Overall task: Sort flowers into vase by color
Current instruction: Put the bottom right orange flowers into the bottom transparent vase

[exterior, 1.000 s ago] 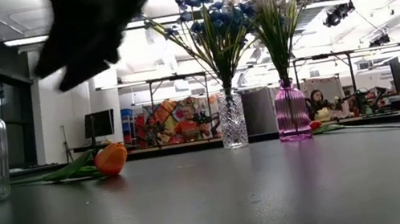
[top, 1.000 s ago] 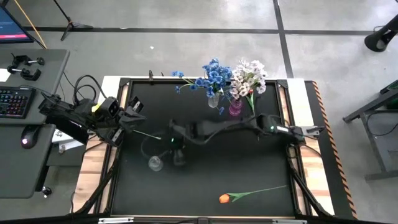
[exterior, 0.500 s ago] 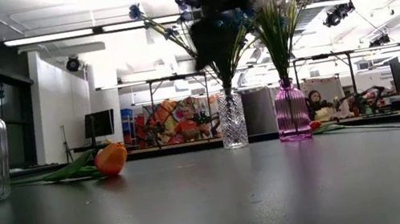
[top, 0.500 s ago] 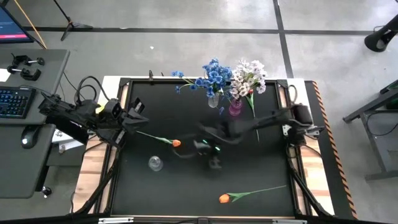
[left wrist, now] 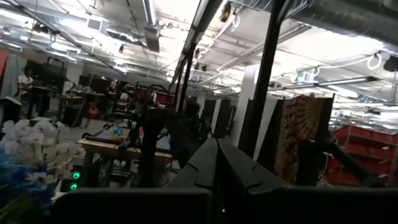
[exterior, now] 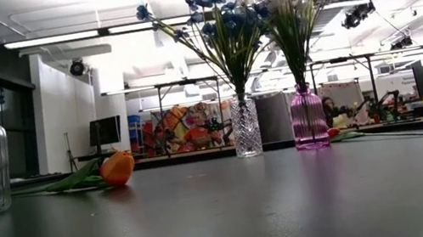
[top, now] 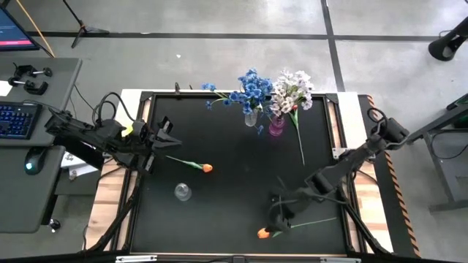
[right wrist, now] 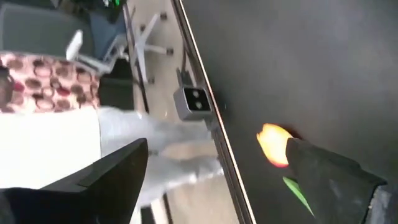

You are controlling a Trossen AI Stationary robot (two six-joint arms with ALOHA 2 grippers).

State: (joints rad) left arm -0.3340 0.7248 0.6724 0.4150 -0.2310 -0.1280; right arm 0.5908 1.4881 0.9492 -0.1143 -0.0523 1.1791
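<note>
While your right gripper hovers from above with fingers spread over the orange tulip at the desk's near edge, the left gripper waits clenched. Wrist view: straddle the stem; grasp next.

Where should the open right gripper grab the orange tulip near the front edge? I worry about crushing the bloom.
Grip the thin green stem just behind the orange tulip, coming straight down. It lies flat, and the right gripper hovers open above it.
</note>
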